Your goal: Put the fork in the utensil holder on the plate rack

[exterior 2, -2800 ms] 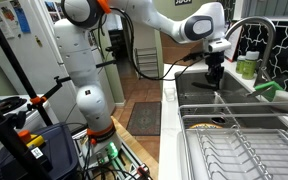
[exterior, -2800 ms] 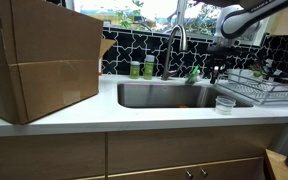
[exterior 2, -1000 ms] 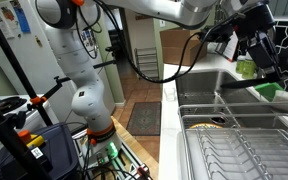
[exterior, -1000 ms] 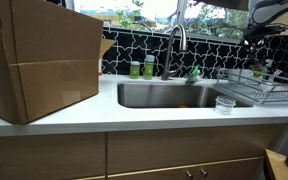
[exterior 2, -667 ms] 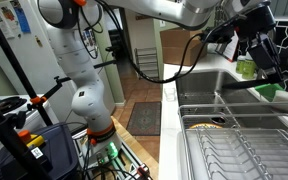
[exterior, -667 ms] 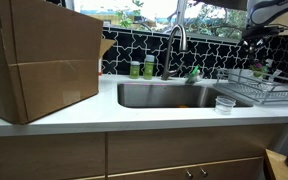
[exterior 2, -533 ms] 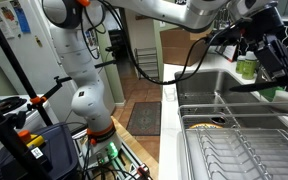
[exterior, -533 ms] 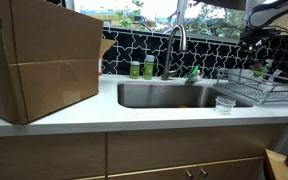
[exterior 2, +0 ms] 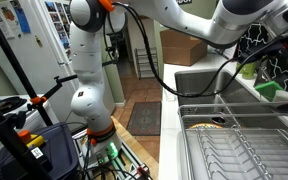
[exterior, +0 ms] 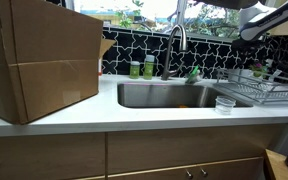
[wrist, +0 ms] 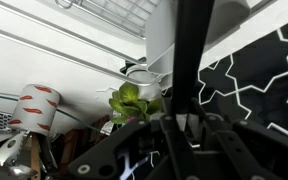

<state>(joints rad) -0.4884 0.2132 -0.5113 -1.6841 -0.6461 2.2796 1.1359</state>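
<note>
In the wrist view my gripper (wrist: 182,122) is shut on a long dark handle, the fork (wrist: 191,50), which runs straight up between the fingers to the top edge. The silver wire plate rack (exterior: 271,93) stands on the counter beside the sink; it also shows in the exterior view (exterior 2: 234,150) and at the top of the wrist view (wrist: 109,10). In both exterior views the arm (exterior: 269,20) shows, high up; the gripper itself is past the frame edge only in the second. I cannot make out the utensil holder.
A steel sink (exterior: 169,95) with a curved faucet (exterior: 177,45) lies next to the rack. A small clear cup (exterior: 224,103) stands on the counter's front edge. A large cardboard box (exterior: 39,60) fills the far counter end. A green plant (wrist: 132,100) sits by the tiled wall.
The arm has lifted and swung toward the rack side, carrying the fork; the gripper has left the second exterior view.
</note>
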